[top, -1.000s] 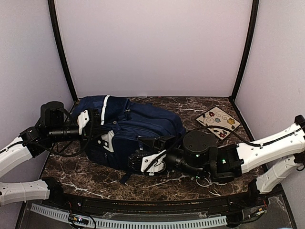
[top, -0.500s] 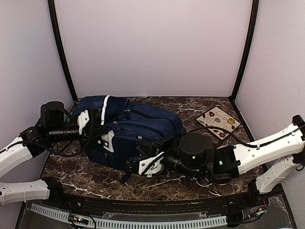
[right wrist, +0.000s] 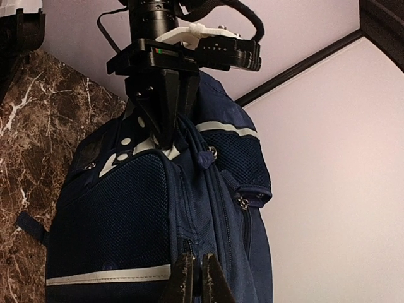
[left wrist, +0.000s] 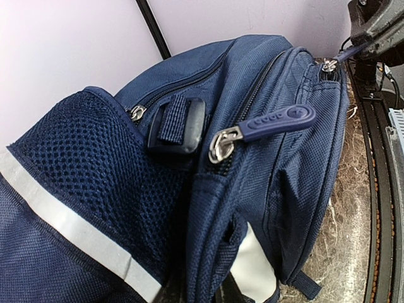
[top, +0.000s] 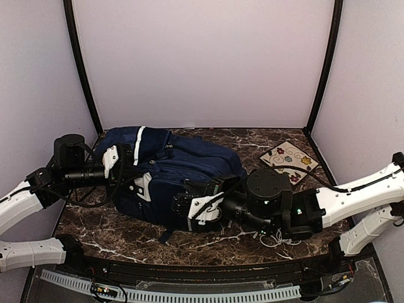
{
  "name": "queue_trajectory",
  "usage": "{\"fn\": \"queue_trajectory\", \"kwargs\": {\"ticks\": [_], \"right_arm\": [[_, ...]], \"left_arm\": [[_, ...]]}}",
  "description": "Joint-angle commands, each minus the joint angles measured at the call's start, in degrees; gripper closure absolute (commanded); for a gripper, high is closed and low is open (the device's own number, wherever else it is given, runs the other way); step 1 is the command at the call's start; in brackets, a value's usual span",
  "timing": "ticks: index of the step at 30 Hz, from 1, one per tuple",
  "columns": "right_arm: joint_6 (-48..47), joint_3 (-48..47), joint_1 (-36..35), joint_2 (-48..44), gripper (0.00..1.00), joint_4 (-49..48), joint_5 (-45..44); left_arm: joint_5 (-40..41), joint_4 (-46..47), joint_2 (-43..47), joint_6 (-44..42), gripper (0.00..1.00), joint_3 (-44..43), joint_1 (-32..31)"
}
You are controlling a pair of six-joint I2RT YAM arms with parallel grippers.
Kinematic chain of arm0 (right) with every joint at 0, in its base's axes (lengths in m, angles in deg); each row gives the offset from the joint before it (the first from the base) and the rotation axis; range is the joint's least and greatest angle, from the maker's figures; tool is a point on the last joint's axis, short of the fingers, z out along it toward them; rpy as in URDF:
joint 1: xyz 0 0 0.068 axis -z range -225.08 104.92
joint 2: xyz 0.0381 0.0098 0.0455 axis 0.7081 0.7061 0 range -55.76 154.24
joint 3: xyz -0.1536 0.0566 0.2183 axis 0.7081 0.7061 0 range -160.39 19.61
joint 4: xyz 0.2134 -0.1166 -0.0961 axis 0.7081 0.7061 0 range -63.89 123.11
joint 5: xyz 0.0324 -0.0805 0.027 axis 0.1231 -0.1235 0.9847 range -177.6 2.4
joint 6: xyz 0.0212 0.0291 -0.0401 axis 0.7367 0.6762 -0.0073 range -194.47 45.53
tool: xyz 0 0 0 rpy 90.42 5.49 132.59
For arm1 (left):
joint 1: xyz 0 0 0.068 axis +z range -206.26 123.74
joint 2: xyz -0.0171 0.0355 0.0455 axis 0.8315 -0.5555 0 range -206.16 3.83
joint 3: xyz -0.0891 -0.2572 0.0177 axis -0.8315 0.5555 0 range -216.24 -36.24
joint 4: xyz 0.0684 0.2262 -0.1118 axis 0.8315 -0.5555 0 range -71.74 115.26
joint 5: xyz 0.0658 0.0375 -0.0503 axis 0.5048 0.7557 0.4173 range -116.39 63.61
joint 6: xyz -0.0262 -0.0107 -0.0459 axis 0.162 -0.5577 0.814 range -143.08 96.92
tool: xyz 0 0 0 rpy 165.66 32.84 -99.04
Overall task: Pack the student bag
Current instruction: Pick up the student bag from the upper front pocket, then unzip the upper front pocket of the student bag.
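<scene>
Navy student bag (top: pixel 183 167) lies on marble table (top: pixel 107 230), floral card (top: pixel 290 160) near.

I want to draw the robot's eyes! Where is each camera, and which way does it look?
Top external: high behind the arms, looking down at the table; both arms show, the student bag between them.
Left wrist: on the left arm, facing along the bag toward the right end effector; own fingertips just visible at bottom.
Right wrist: on the right arm, facing along the bag toward the left end effector; own fingertips at bottom.
Shared: every view shows the bag.
</scene>
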State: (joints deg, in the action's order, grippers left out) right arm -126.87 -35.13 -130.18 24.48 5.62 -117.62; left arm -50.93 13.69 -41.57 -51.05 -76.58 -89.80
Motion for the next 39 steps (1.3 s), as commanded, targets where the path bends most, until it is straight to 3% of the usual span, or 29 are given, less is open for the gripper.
{"fn": "queue_trajectory", "kwargs": {"ticks": [1, 2, 6, 7, 9, 14, 19, 25, 32, 39], "right_arm": [[15.8, -1.8, 2.8, -4.4, 1.00, 3.3, -0.3], [19.7, -1.6, 3.8, -5.3, 1.00, 4.3, 0.8], [19.7, 2.3, 8.0, -10.2, 1.00, 6.2, 0.8], [30.1, 3.6, 9.0, -11.4, 1.00, 6.8, 5.9], [42.2, 6.6, 11.0, -15.0, 1.00, 7.7, 13.3], [52.3, 18.7, 14.1, -23.0, 1.00, 5.4, 19.6], [60.9, 31.7, 15.3, -28.4, 1.00, -4.2, 20.4], [66.4, 39.1, 16.8, -26.1, 1.00, -10.6, 21.5], [68.8, 37.6, 21.3, -18.1, 1.00, -13.9, 28.0], [66.7, 34.7, 24.5, -16.4, 1.00, -10.8, 33.2]], "left_arm": [[1.9, 2.3, 0.8, 4.7, 1.00, 0.6, -0.2], [3.4, 2.4, 1.0, 4.9, 1.00, 0.5, -0.1], [5.4, 3.1, 2.2, 4.8, 1.00, 0.5, -0.1], [6.2, 3.2, 2.6, 4.8, 1.00, 0.5, -0.1], [9.3, 3.8, 3.5, 4.8, 1.00, 0.4, -0.1], [12.7, 4.6, 3.9, 5.3, 1.00, 0.1, 0.0], [11.6, 4.8, 1.7, 7.0, 1.00, -1.3, 0.0], [11.2, 4.8, 0.1, 7.8, 1.00, -2.9, 0.0], [13.5, 4.8, -3.7, 8.8, 1.00, -6.0, 0.0], [15.5, 1.1, -8.6, 10.7, 1.00, -10.4, 0.2]]}}
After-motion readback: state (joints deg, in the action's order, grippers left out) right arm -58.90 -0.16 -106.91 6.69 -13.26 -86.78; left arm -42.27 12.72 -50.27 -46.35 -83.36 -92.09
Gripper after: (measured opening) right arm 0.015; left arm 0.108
